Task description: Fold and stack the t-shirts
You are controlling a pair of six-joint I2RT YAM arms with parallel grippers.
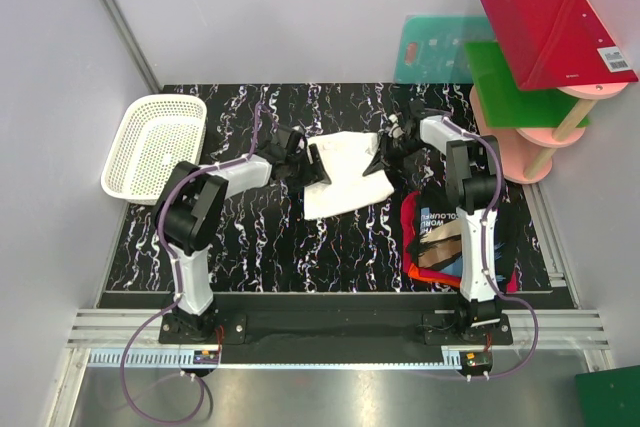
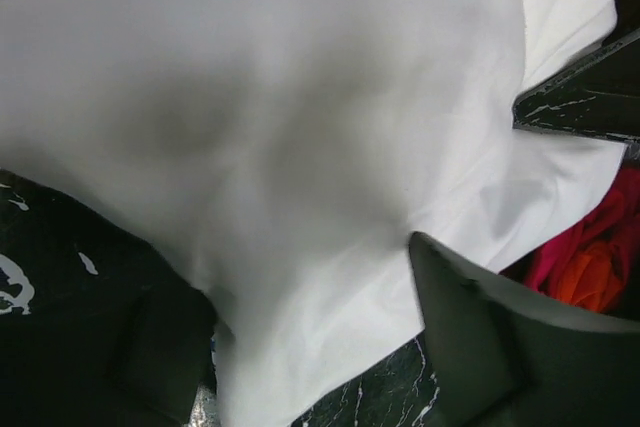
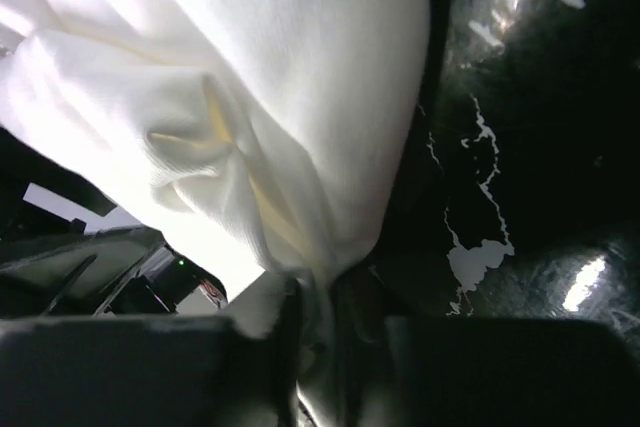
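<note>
White t-shirt (image 1: 345, 175), plain and creased, lies between spread left gripper (image 1: 307, 162) and right gripper (image 1: 384, 155) pinching its edge.

Left arm (image 1: 195, 217) and right arm (image 1: 470, 187): white link shells, black joint housings. Purple cable (image 1: 257, 127) runs along each arm and loops at its base. Left hand (image 1: 298, 162) and right hand (image 1: 388, 152): matte black.
</note>
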